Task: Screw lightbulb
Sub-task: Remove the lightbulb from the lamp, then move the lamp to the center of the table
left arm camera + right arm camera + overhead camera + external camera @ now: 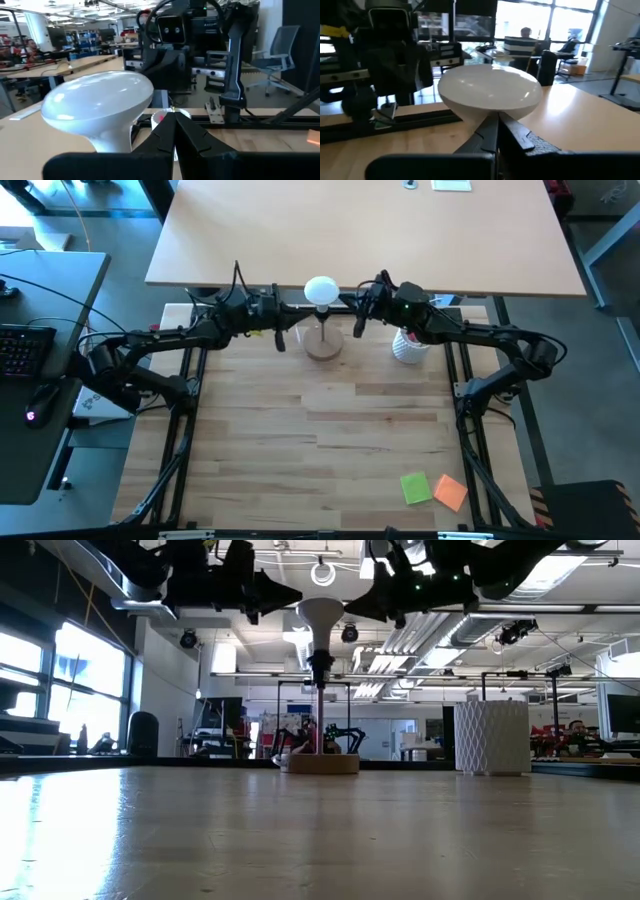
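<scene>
The white lightbulb [320, 288] stands upright, screw end down, in the black socket [320, 666] on the stem of the round wooden lamp base [323, 345], at the table's far middle. My left gripper [300, 308] reaches in level from the table's left, shut, its tips beside the bulb's neck [117, 140]. My right gripper [348, 304] comes level from the table's right, shut, its tips just under the bulb's globe [490, 92]. In the low view both stand at the height of the bulb [320, 612]. My left gripper has its shut fingers [165, 132] lying level beside the bulb's cone-shaped neck, coming from the table's left; I cannot tell whether they touch it. My right gripper points its shut fingertips [492, 125] level from the table's right at the bulb's cone, just under the globe [492, 111]. They seem to meet it there, but I cannot tell for sure.
A white ribbed cup [408, 345] stands right of the lamp base, under my right arm. A green [415, 488] and an orange [451, 492] sticky note lie near the table's front right corner. Bare wood fills the middle and near part.
</scene>
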`<action>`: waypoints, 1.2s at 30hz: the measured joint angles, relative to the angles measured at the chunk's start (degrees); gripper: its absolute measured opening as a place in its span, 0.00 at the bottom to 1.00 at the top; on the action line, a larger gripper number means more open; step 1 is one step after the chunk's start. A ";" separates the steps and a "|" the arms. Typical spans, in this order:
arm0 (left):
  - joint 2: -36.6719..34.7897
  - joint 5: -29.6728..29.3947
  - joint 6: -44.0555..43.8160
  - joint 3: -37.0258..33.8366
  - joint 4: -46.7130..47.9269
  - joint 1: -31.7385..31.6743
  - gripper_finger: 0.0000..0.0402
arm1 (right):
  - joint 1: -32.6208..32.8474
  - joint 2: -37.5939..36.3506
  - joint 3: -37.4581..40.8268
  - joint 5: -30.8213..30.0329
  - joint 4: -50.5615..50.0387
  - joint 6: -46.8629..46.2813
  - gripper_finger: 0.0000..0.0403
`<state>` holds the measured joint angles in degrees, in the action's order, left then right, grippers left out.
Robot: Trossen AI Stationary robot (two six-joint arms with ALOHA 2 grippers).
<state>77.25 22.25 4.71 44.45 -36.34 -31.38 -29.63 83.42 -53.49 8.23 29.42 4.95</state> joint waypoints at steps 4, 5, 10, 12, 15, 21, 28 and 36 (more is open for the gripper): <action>-0.24 -0.11 0.93 0.00 1.75 1.25 0.00 | 0.00 -0.04 0.00 -4.32 -0.47 0.00 0.00; -0.36 -0.22 1.33 -0.04 2.59 1.30 0.00 | -0.02 -0.04 0.00 -5.06 -0.45 0.02 0.00; -0.37 -4.34 1.77 -0.04 7.30 -0.43 0.00 | -1.72 -0.07 -0.02 -3.76 -4.93 0.12 0.00; -0.26 -4.88 2.45 -0.04 9.37 -1.49 0.00 | -2.81 -0.07 -0.02 -2.67 -8.86 0.56 0.00; 0.63 -4.84 2.42 -0.04 10.43 -2.53 0.00 | -4.53 0.94 -0.04 2.75 -11.40 2.48 0.01; 4.82 -4.31 2.56 -0.04 10.63 -2.70 0.03 | -6.34 9.02 -0.04 9.40 -11.86 3.14 0.18; 6.91 -4.61 0.95 -0.04 15.81 -0.75 0.05 | -4.83 22.05 -0.02 9.58 -2.45 3.22 0.45; 4.45 -13.91 0.02 -0.04 24.74 6.08 0.05 | -1.74 27.91 -0.02 8.28 9.30 0.50 0.45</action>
<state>81.70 8.34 4.73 44.40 -11.59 -25.31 -31.37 111.33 -53.52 16.51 38.72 5.45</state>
